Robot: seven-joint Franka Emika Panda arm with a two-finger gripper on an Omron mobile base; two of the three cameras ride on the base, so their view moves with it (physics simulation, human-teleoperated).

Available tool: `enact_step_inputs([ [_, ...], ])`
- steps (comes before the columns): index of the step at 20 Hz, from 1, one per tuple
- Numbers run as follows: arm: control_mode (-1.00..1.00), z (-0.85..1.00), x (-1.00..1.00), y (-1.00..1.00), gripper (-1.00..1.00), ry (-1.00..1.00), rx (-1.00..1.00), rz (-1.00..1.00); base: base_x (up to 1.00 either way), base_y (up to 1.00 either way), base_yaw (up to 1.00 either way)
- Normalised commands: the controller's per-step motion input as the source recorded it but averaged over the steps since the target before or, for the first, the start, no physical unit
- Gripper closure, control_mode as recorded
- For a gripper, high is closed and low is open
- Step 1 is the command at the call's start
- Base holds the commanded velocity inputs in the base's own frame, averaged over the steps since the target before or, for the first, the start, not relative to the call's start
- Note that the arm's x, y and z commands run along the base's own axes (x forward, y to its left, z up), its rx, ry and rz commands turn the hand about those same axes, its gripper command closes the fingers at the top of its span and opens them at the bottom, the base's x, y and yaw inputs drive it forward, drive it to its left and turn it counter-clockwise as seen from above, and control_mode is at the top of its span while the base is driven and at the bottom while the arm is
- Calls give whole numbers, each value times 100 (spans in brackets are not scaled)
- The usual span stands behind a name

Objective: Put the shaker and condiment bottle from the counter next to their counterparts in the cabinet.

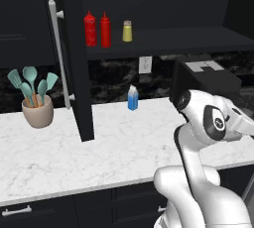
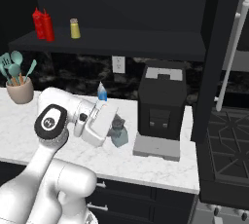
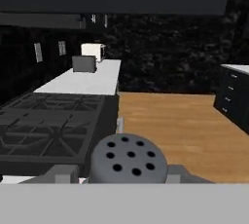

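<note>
My gripper (image 2: 118,129) is shut on the small blue-grey shaker (image 2: 119,134), holding it low over the white marble counter (image 2: 160,167) just left of the coffee machine. In the hand view the shaker's grey holed cap (image 3: 129,158) sits between my two fingertips (image 3: 61,173). On the shelf of the open black cabinet (image 1: 188,38) two red squeeze bottles stand side by side: the wider one (image 1: 90,28) on the left and the slim condiment bottle (image 1: 105,29) to its right. The yellow shaker (image 1: 127,31) stands a little further right.
A blue-and-white carton (image 1: 132,98) stands at the back of the counter. A black coffee machine (image 2: 160,116) is right of my hand. The cabinet door (image 1: 77,73) with its silver bar handle (image 1: 58,53) hangs open over the counter. A utensil pot (image 1: 37,110) sits left, a stove (image 2: 228,135) right.
</note>
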Motion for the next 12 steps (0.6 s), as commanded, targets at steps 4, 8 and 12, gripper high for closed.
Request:
enact_step_inputs([
  [4,-100,100,-21,16,100,-27,-12,31,0,0,0],
  [8,-100,87,-2,16,100,-30,-11,38,0,0,0],
  [12,-100,82,1,19,100,-23,-10,40,0,0,0],
])
